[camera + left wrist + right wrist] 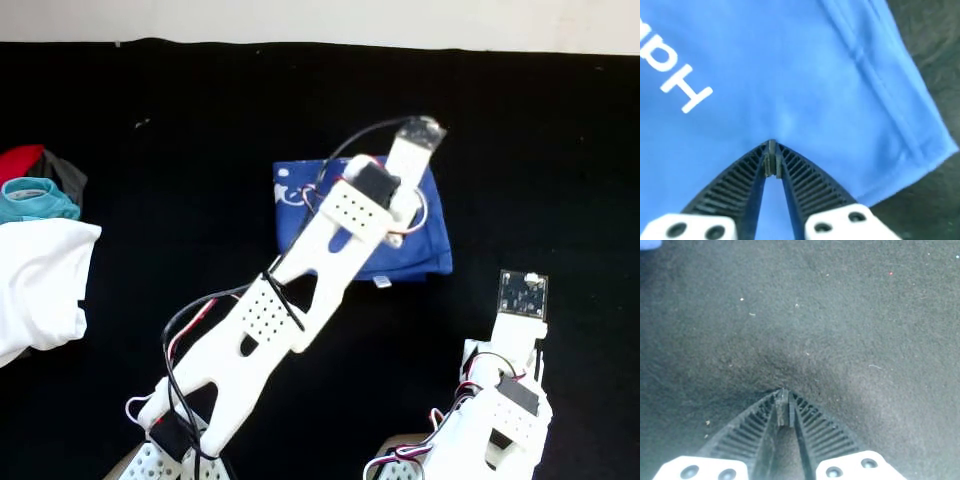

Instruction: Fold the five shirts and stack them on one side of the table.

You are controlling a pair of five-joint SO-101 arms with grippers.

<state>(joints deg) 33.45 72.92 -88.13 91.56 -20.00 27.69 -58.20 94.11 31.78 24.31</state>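
Because the black worktop point(180, 120) looks felt-like, the folded blue shirt point(425, 245) near its middle may drag and unfold if it is slid toward the loose pile point(40, 270) at the left edge. Its long axis runs roughly along the far edge; I cannot tell which way the collar points. The left gripper point(771, 160), pressed together, rests on the shirt. The right gripper point(785, 410), also closed, is over bare worktop near the front right corner.

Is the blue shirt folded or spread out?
Folded: the blue shirt lies as a compact rectangle, layered edges showing at one corner, beneath the left gripper.
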